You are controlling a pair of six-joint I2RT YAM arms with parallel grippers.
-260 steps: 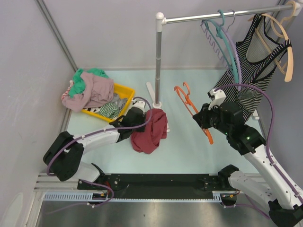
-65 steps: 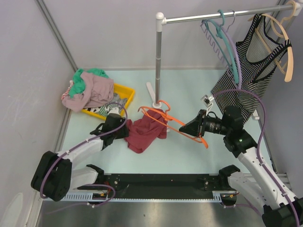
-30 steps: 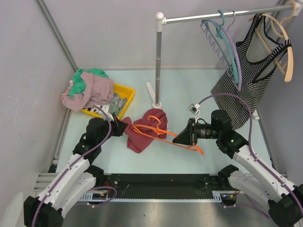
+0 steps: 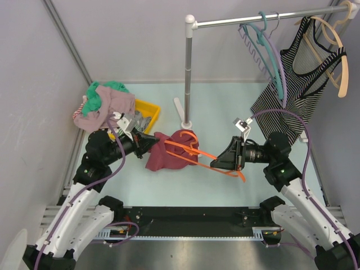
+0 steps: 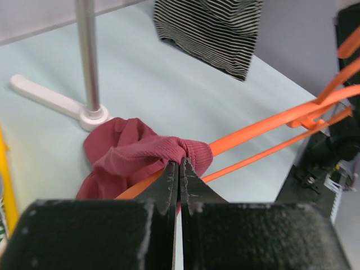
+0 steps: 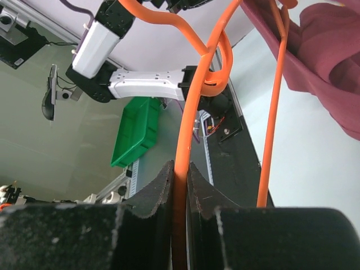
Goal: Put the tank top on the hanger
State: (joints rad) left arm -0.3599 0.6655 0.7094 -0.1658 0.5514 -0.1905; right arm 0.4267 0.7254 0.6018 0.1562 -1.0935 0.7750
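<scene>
**Top view.** A plain maroon fabric tank top (image 4: pixel 169 154) is seen bunched near the middle of the pale green counter (image 4: pixel 225 107), just in front of the foot of the grey metal rail post (image 4: pixel 188 73). A thin bright orange plastic hanger (image 4: pixel 205 154) is laid across it, hook end over the cloth and the other end reaching towards the right edge. The left hand (image 4: pixel 149 144) is set at the cloth's left margin. The right hand (image 4: pixel 220 163) is set on the hanger's right part. A yellow plastic tray (image 4: pixel 149 109) heaped with clothes is noted at the far left corner. A black-and-white striped top (image 4: pixel 287 95) is hung on the rail above the right edge.

**Left wrist view.** The left hand (image 5: pixel 179 169) is clenched on a gathered fold of the tank top (image 5: pixel 129 154). An arm of the hanger (image 5: pixel 264 126) is seen emerging from under that fold. Whether it runs inside an opening or merely beneath the cloth cannot be told.

**Right wrist view.** The right hand (image 6: pixel 180 171) is clenched on a rod of the hanger (image 6: pixel 194 101). The tank top (image 6: pixel 329 56) is draped at the far end.

**Step judged in hand:** the cloth is being drawn over one hanger shoulder.

- The fold is best kept lifted and taut above the arm.
- The hanger is best held level and firm against twisting.
- The pull is best made along the arm, so that a strap can be seated in the notch.
</scene>
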